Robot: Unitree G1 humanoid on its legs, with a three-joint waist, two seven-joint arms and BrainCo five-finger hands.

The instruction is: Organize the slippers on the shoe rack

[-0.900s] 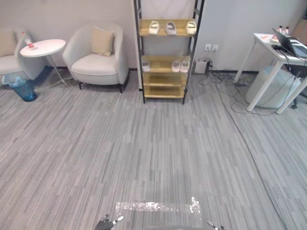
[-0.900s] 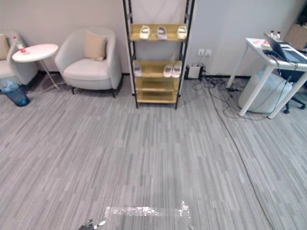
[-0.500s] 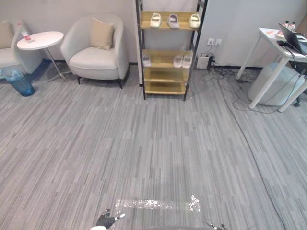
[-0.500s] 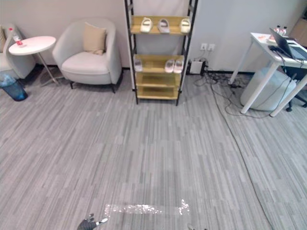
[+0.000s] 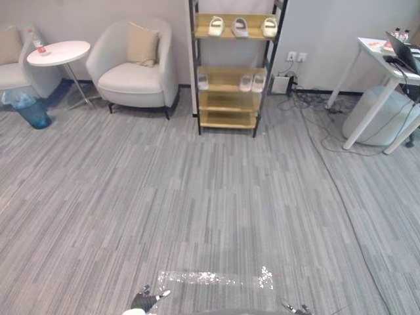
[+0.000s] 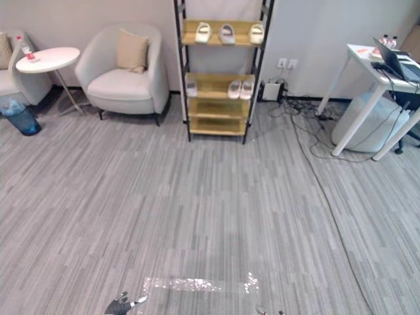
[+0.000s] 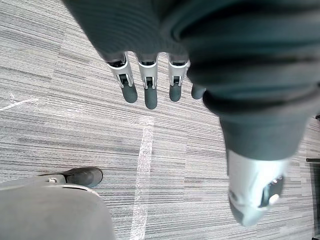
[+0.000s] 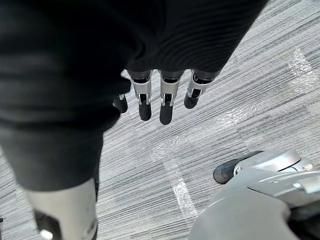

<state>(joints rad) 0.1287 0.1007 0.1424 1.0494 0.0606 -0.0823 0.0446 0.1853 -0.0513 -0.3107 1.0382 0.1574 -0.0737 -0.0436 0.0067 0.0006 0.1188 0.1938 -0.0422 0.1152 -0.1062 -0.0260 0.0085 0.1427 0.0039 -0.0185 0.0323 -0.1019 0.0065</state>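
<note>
Slippers (image 5: 239, 27) are up on the shoe rack (image 5: 226, 102), three along its top shelf and three on the shelf below; well back from the rack, the left hand (image 7: 148, 87) and right hand (image 8: 167, 102) hang over grey carpet (image 5: 216, 197), fingers straight, holding nothing. Wide open carpet runs up to the rack; an armchair (image 5: 134, 69) stands left of it, a white tabletop (image 5: 384, 56) off to its right.
</note>
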